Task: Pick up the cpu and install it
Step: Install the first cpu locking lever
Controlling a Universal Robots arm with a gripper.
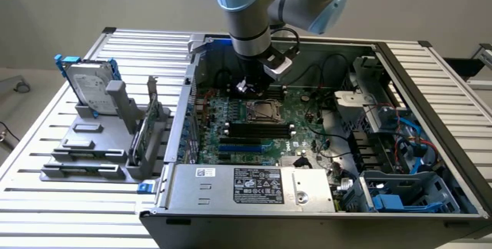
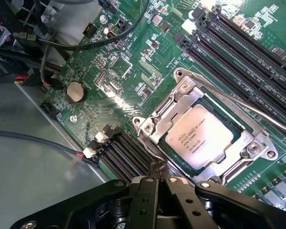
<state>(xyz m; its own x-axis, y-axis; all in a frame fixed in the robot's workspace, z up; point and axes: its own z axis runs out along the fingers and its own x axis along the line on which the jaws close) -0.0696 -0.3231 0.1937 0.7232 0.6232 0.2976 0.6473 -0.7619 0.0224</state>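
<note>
The cpu point(image 2: 196, 137), a silvery square chip with printed text, lies flat inside the metal-framed socket point(image 2: 155, 125) of the green motherboard point(image 2: 119, 67); the frame's plate rests around its edges. A thin metal lever point(image 2: 257, 110) runs along one side of the socket. My gripper point(image 2: 160, 168) is shut with nothing between its black fingers, its tips just off the socket's corner, near the memory slots. In the exterior view the gripper point(image 1: 246, 85) hangs inside the open computer case, just behind the socket point(image 1: 264, 110).
Black cables point(image 2: 93, 44) and a coin battery point(image 2: 76, 90) lie on the board near the gripper. The case walls point(image 1: 188, 96) surround the board. A hard drive in a blue bracket point(image 1: 89, 85) stands in a grey rack on the exterior view's left.
</note>
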